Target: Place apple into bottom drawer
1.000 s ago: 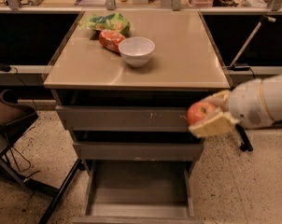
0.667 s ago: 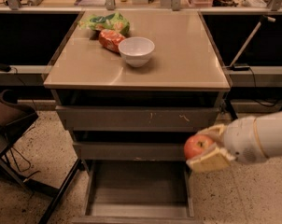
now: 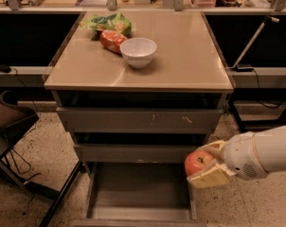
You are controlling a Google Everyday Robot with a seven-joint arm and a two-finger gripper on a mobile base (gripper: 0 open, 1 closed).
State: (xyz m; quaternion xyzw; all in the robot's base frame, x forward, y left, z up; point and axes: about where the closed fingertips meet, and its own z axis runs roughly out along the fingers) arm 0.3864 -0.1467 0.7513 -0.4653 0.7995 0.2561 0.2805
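Over the bottom drawer's right edge, the gripper clasps the apple.

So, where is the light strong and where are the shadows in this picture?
Camera view: overhead light gives the tabletop a soft sheen; the white bowl casts a faint shadow; gaps above the upper drawers are black; the bottom drawer is dim; the apple, in the gripper by that drawer's right edge, is well lit.
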